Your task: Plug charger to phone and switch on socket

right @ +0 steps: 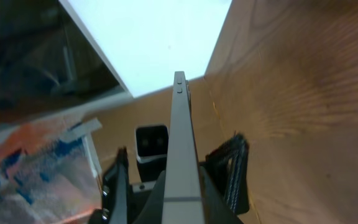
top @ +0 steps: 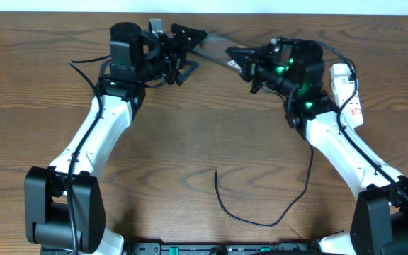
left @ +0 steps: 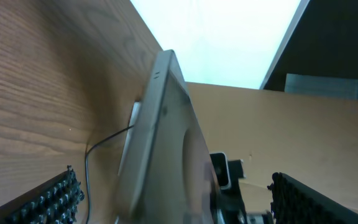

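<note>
The phone (top: 214,45) is lifted off the table at the back, between the two arms. My right gripper (top: 236,58) is shut on its right end. In the right wrist view the phone (right: 181,143) stands edge-on, pinched at my right gripper (right: 184,205). My left gripper (top: 190,51) is open around the other end. Its fingers (left: 51,199) stand wide apart, with a gap on each side of the phone (left: 160,143). The charger's black cable (top: 261,216) lies loose on the table at the front. The white socket (top: 350,92), with red markings, lies at the right behind my right arm.
The wooden table (top: 190,142) spreads between the arms. The black cable (left: 89,162) shows below the phone in the left wrist view. A pale wall runs along the table's far edge.
</note>
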You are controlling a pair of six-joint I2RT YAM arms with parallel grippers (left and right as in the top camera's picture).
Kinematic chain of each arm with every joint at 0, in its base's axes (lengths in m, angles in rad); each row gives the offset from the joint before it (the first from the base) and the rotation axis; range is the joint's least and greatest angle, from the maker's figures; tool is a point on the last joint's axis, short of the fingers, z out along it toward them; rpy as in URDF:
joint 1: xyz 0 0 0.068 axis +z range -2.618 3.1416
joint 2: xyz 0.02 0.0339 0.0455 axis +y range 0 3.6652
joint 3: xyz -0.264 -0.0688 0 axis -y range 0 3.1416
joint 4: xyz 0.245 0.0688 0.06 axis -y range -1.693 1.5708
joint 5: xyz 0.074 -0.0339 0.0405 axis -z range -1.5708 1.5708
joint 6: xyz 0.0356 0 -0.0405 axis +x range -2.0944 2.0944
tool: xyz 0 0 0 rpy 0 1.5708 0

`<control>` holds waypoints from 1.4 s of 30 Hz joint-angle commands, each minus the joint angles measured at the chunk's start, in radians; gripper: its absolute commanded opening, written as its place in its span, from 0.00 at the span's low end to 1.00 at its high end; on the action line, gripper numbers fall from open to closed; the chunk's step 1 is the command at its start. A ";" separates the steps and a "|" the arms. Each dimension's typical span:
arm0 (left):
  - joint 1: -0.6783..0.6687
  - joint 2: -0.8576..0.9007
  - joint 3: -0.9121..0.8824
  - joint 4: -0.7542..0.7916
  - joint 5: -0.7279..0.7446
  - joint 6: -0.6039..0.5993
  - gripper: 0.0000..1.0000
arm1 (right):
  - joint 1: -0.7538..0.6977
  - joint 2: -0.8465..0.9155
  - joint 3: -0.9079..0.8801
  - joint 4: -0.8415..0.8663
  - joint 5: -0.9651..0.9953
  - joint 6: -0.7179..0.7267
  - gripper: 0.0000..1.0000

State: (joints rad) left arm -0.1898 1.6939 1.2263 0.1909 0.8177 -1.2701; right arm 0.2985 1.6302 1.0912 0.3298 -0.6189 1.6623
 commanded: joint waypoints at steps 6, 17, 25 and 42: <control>-0.049 -0.016 0.003 0.006 -0.124 0.021 0.95 | 0.037 -0.006 0.020 0.030 -0.036 -0.045 0.01; -0.054 -0.016 0.003 0.036 -0.185 -0.032 0.94 | 0.055 -0.007 0.020 0.030 -0.036 -0.047 0.01; -0.054 -0.016 0.003 0.037 -0.229 -0.123 0.94 | 0.063 -0.006 0.020 0.136 0.003 0.031 0.01; -0.054 -0.016 0.003 0.134 -0.231 -0.210 0.83 | 0.063 -0.006 0.020 0.161 -0.024 0.087 0.01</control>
State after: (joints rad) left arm -0.2417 1.6939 1.2251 0.3111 0.5953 -1.4681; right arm 0.3519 1.6302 1.0912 0.4854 -0.6041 1.7477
